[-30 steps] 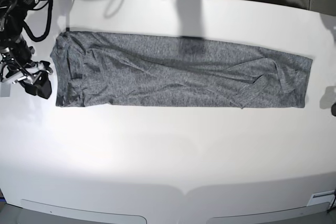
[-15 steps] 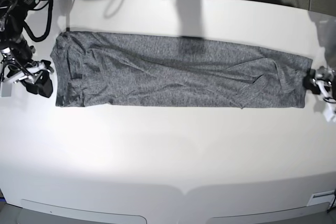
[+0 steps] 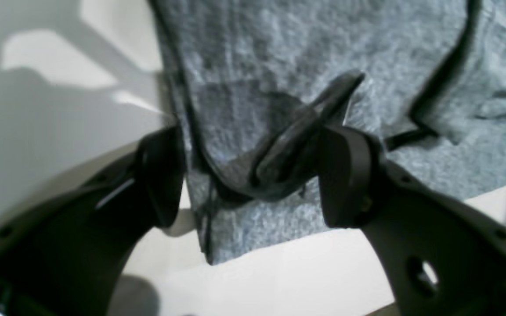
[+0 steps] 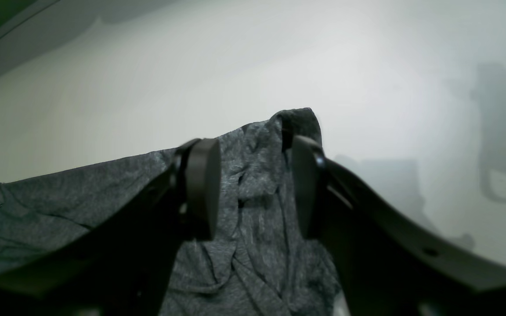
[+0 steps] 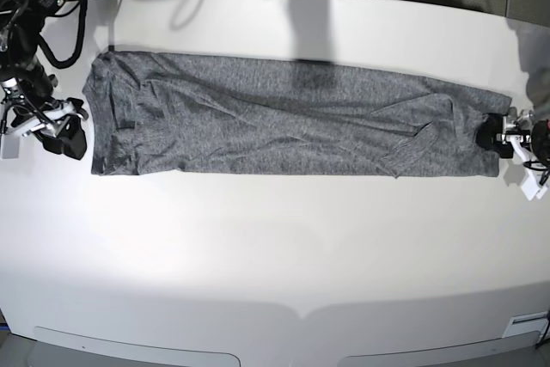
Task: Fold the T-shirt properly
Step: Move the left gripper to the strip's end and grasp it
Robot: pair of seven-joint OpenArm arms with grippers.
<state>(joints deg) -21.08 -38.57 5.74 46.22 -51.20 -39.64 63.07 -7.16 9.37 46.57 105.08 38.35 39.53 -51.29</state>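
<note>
Heather-grey T-shirt [image 5: 292, 116], wrinkled knit, spread flat as a long band across the far half of the white worktop [image 5: 275, 247], running from near the base view's left edge to near its right. Folded layers and creases at both ends.

Left end effector [image 5: 497, 137] at the base view's right, over the shirt's short edge. Jaws spread wide in the left wrist view [image 3: 248, 175], one finger [image 3: 160, 175] at the cloth's edge on the worktop side, the other [image 3: 349, 175] over the fabric, a raised dark fold of the hem [image 3: 305, 127] standing between them. Not clamped; contact of the fingers with the cloth hard to tell.

Right end effector [image 5: 64, 131] at the base view's left, just beside the shirt's other short edge, apart from it. Jaws moderately parted in the right wrist view [image 4: 253, 188], nothing between the pads but the shirt [image 4: 253, 228] lying beyond.
</note>
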